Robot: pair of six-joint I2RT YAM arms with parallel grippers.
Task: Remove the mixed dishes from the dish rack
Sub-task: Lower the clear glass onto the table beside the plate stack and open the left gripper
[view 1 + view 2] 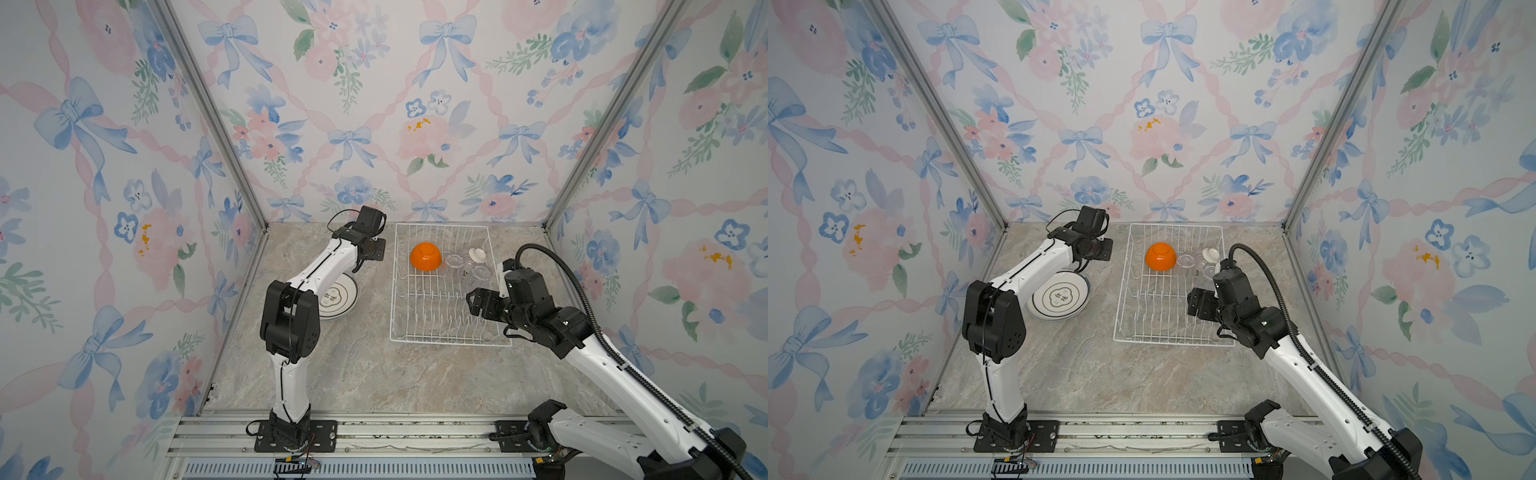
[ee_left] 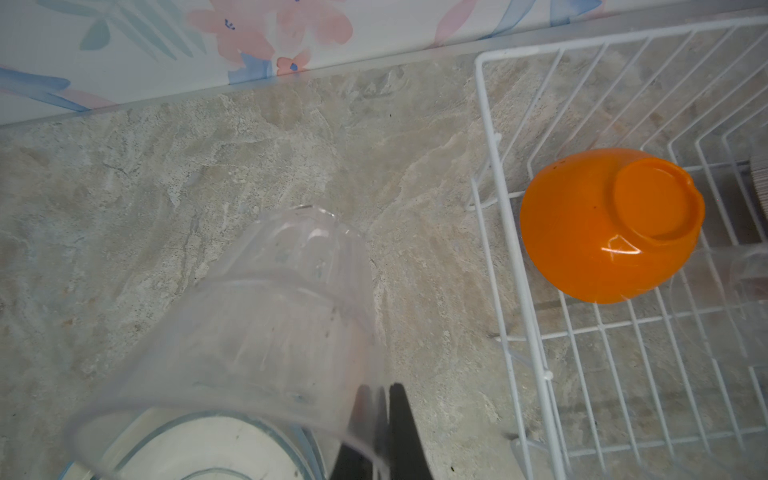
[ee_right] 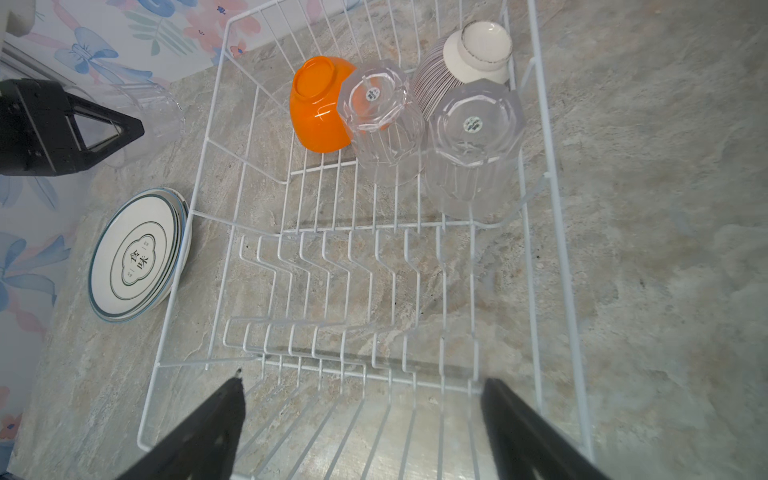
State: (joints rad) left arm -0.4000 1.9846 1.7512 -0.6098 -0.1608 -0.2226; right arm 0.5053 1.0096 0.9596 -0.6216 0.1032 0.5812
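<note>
Gripped tumbler, seemingly clear of rack rim

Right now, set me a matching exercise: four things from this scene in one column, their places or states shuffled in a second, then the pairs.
Things
1. orange bowl
2. plates
3. left gripper
4. right gripper

States
A. open, above the dish rack
B. upside down inside the dish rack
C. stacked on the table beside the dish rack
D. shut on a clear tumbler, outside the dish rack

Pairs: 1-B, 2-C, 3-D, 4-A
</note>
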